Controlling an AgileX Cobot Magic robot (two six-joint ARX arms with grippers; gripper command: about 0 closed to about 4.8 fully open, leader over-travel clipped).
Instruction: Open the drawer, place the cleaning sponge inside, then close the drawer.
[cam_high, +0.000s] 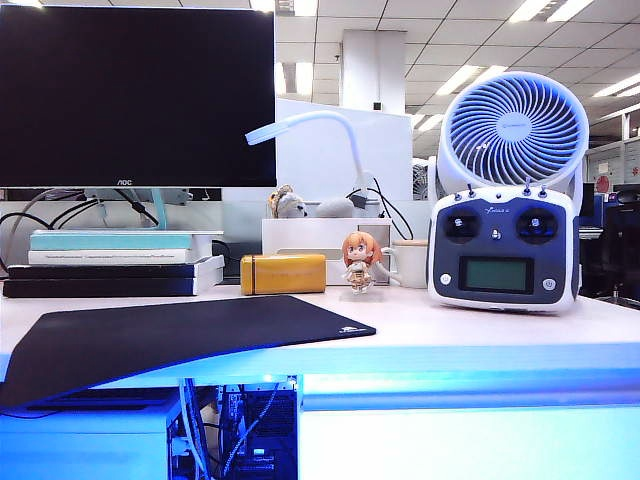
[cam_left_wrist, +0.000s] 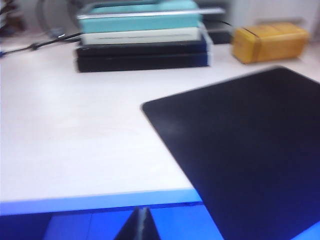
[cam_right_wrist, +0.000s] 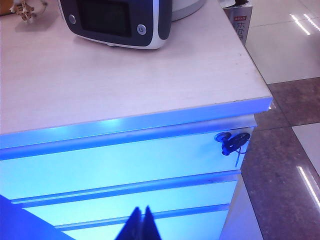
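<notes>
The drawer (cam_right_wrist: 115, 167) is the top blue-lit white front under the desk edge, shut flush, with a key in a lock (cam_right_wrist: 231, 141) at its end. It also shows low on the right in the exterior view, as the drawer (cam_high: 470, 440). My right gripper (cam_right_wrist: 141, 222) hangs in front of the lower fronts, fingertips together, holding nothing. My left gripper (cam_left_wrist: 141, 225) is in front of the desk's front edge near the black mat (cam_left_wrist: 250, 150), also shut and empty. The cleaning sponge is out of view. Neither gripper appears in the exterior view.
On the desk stand a monitor (cam_high: 135, 95), stacked books (cam_high: 115, 262), a mustard-yellow case (cam_high: 284, 273), a figurine (cam_high: 360, 262), a mug (cam_high: 408, 263), a blue-white remote controller (cam_high: 503, 248) and a fan (cam_high: 515, 128). A cable-filled compartment (cam_high: 245, 430) opens under the mat.
</notes>
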